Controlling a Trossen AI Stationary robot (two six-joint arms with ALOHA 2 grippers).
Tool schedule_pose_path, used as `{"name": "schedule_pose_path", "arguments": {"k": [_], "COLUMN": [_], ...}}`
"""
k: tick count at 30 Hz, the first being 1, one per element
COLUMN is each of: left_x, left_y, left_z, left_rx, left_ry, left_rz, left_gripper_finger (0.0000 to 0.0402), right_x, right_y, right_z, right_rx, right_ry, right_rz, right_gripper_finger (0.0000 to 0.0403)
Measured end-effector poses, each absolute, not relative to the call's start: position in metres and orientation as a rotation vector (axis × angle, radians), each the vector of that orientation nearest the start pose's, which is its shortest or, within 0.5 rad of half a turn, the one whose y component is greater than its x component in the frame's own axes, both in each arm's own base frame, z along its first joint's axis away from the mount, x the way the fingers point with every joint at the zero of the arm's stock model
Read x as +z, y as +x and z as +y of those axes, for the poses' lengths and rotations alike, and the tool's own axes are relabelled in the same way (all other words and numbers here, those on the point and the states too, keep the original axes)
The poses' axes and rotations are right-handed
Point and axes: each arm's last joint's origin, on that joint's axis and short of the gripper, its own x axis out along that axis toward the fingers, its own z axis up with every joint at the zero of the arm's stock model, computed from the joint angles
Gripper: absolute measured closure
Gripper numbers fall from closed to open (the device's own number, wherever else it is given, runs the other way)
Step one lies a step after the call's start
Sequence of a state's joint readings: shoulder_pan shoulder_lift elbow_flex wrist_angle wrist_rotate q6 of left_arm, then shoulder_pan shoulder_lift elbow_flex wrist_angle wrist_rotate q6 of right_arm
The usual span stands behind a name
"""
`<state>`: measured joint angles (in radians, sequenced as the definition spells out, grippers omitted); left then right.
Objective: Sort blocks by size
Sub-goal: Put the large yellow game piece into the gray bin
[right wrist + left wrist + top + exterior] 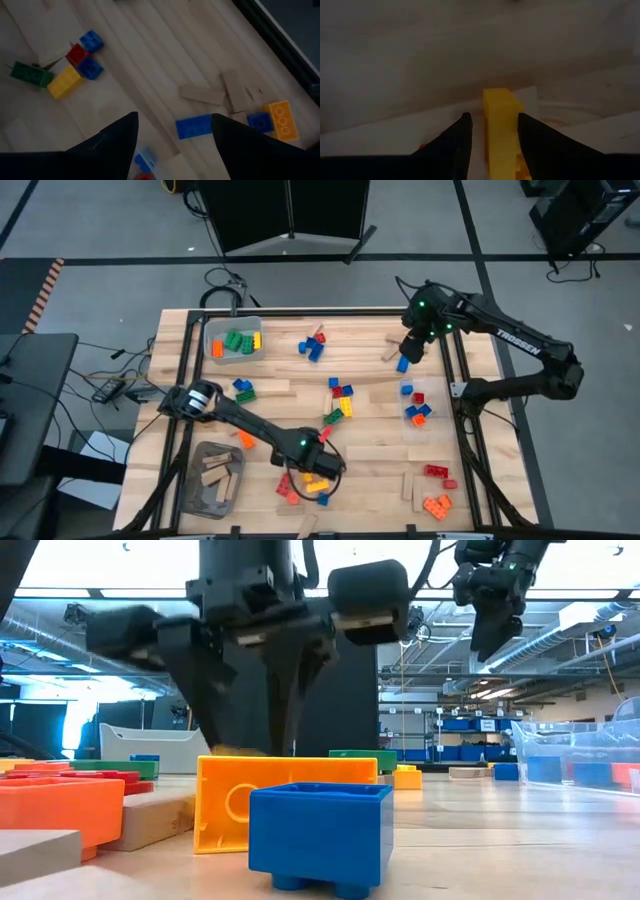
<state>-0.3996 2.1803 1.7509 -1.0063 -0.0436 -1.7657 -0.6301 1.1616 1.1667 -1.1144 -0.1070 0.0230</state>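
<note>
Left gripper [492, 145] is low at the counter [480, 490], lower middle of the high view, jaws open astride a yellow brick [500, 130], lined up to pinch it. Right gripper [172, 145] hangs upper right, jaws open and empty.

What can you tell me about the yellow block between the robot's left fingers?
The yellow block is a long, narrow plastic brick with squared edges, and it looks smooth and shiny. In the left wrist view it stands between the two dark fingers of the left gripper, which is open, with a finger close on each side; whether they touch it cannot be told. It rests on the light wooden table. In the low view it is mostly hidden by another yellow brick, which stands on its side, showing a round hollow, right behind a small blue block.
</note>
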Motion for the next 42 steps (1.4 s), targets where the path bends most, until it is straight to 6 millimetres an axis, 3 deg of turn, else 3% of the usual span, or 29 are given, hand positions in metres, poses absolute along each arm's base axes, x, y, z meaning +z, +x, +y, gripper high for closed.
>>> {"name": "schedule_pose_path", "arguments": {"k": [5,10,16,20,25,33,42], "left_x": [0.156,0.154,0.156,0.168,0.206,0.269,0.326], "left_y": [0.405,0.406,0.401,0.396,0.381,0.347,0.323], "left_z": [-0.170,-0.170,-0.168,-0.166,-0.151,-0.100,0.003], "left_rx": [0.905,0.900,0.943,0.982,0.953,0.988,0.936], "left_ry": [-1.103,-1.096,-1.062,-0.962,-0.877,-0.698,-0.548], "left_rz": [1.195,1.199,1.241,1.268,1.327,1.385,1.279], "left_gripper_finger": [0.0239,0.0242,0.0308,0.0307,0.0307,0.0307,0.0307], "right_x": [0.321,0.321,0.321,0.321,0.321,0.322,0.323], "right_y": [0.166,0.168,0.170,0.171,0.173,0.179,0.185], "right_z": [-0.114,-0.111,-0.109,-0.107,-0.103,-0.096,-0.090], "right_rx": [-0.474,-0.458,-0.453,-0.433,-0.388,-0.375,-0.395], "right_ry": [0.426,0.418,0.425,0.430,0.439,0.458,0.527], "right_rz": [1.037,1.039,1.039,1.038,1.034,1.020,0.983], "right_gripper_finger": [0.0141,0.0141,0.0141,0.0142,0.0140,0.0142,0.0142]}}
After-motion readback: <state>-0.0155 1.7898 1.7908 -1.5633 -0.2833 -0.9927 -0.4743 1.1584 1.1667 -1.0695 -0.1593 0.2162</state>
